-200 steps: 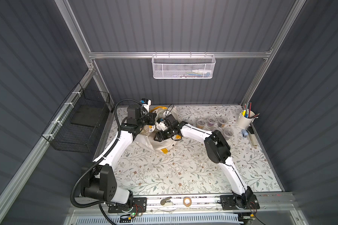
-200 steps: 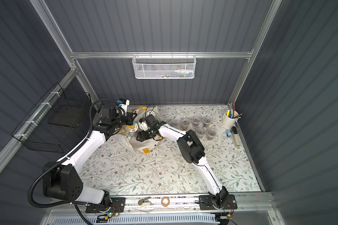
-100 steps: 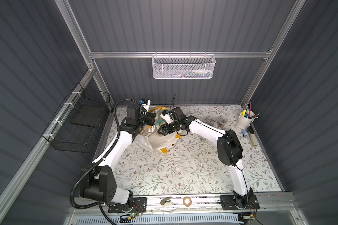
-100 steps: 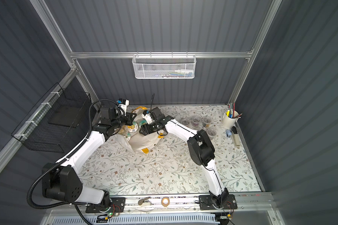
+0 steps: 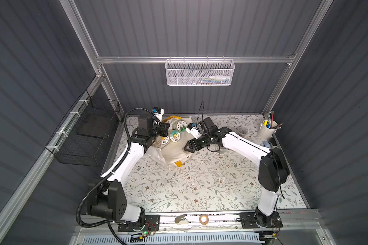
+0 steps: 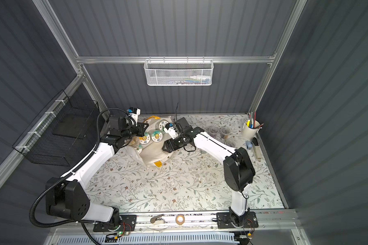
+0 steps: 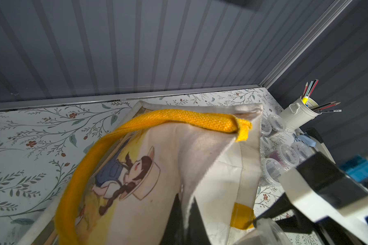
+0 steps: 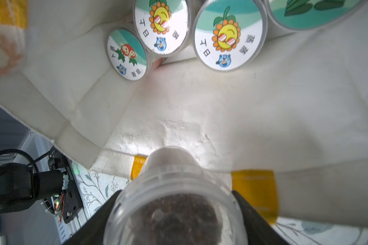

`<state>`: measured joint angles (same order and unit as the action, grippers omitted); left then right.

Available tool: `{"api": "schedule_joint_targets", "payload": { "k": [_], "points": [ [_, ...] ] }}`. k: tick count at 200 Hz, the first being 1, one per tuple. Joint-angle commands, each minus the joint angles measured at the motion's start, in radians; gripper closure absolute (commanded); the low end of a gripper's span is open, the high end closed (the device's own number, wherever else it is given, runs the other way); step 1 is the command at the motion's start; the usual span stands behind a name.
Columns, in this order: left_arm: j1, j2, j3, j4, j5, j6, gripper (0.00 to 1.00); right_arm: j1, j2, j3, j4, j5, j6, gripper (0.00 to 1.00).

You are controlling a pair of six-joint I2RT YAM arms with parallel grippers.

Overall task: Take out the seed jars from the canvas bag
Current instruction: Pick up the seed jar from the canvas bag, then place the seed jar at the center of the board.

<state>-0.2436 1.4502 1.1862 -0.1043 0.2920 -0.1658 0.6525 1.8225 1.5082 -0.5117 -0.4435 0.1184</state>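
Observation:
The off-white canvas bag (image 5: pixel 174 151) (image 6: pixel 152 153) with yellow handles stands at the back left of the table, its mouth held open. My left gripper (image 5: pixel 165 132) (image 7: pixel 188 214) is shut on the bag's rim (image 7: pixel 187 186), pinching the fabric. Four seed jars with pictured lids (image 5: pixel 175 135) (image 8: pixel 229 35) (image 8: pixel 161 25) (image 8: pixel 126 55) sit inside the bag. My right gripper (image 5: pixel 186 147) (image 8: pixel 174 203) hangs over the bag's near side, shut on a small clear seed jar of brown seeds (image 8: pixel 174 218). Several small seed jars (image 6: pixel 212 130) (image 7: pixel 285 156) stand on the table at the back right.
A white pen cup (image 5: pixel 267 129) (image 7: pixel 295 114) stands in the back right corner with a blue object (image 5: pixel 267 144) beside it. A black wire basket (image 5: pixel 87 135) hangs on the left wall and a white mesh basket (image 5: pixel 200 73) on the back wall. A tape roll (image 5: pixel 203 218) lies on the front rail.
My right gripper has come up out of the bag's mouth with the small jar and drawn back to the right. The left gripper has kept its hold on the rim.

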Motion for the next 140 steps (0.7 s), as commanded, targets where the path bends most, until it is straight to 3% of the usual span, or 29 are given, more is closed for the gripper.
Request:
{"api": "schedule_joint_targets", "payload": {
  "k": [1, 67, 140],
  "points": [
    [-0.003, -0.015, 0.004, 0.018, 0.011, 0.004, 1.00, -0.034, -0.084, -0.065, -0.019, 0.008, -0.020, 0.25],
    [-0.003, 0.001, 0.010, 0.021, 0.015, 0.005, 1.00, -0.161, -0.187, -0.184, -0.084, 0.147, -0.038, 0.25],
    [-0.003, 0.001, 0.006, 0.023, 0.015, 0.003, 1.00, -0.198, -0.036, -0.117, -0.094, 0.320, -0.043, 0.24]
  ]
}}
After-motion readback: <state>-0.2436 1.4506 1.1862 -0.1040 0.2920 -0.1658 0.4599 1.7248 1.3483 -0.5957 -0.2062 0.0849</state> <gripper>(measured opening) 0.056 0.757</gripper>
